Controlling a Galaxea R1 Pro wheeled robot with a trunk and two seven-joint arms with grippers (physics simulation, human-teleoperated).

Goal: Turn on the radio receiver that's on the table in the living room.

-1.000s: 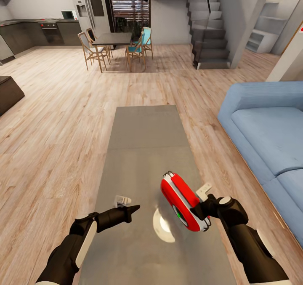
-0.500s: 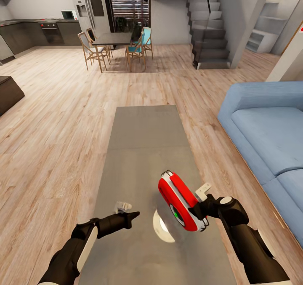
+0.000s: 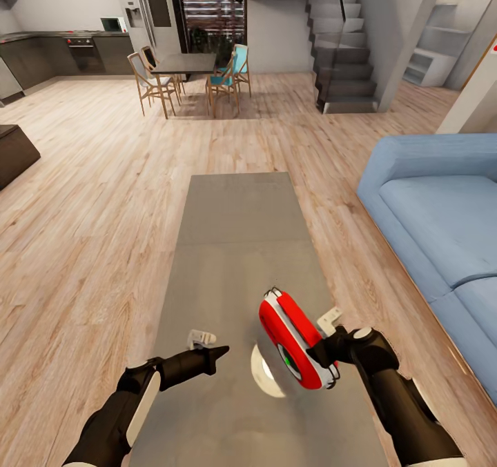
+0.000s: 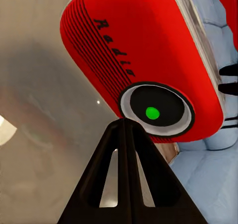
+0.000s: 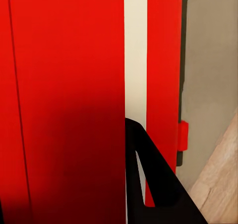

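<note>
Radio receiver [image 3: 295,341]: held tilted above the near end of the worktop [image 3: 238,246], red face turned toward the left arm; a pale round patch shows on the worktop just beneath it.
Right pincer [image 3: 324,348]: pinching the radio receiver from its sofa-side; in the right wrist view one dark finger [image 5: 153,184] lies against the red-and-white casing.
Left pincer [image 3: 219,351]: fingers pressed together into a single point, near the radio receiver's face but apart from it; in the left wrist view the tip [image 4: 124,127] sits just short of the dial's white rim.
Dial [image 4: 155,109]: round black disc low on the radio receiver's face, with a green dot [image 4: 152,113] at its centre. I read the green as the indicator, though whether it means "on" cannot be told.
Step in hand, as I judge it: pressing the dial with the closed left tip.
Doing it well: keep the right grip firm so the radio receiver does not swing, aim at the dial's centre, push straight in rather than glancing off the glossy front.
Risk: a sideways shove could twist the radio receiver in the grip.
</note>
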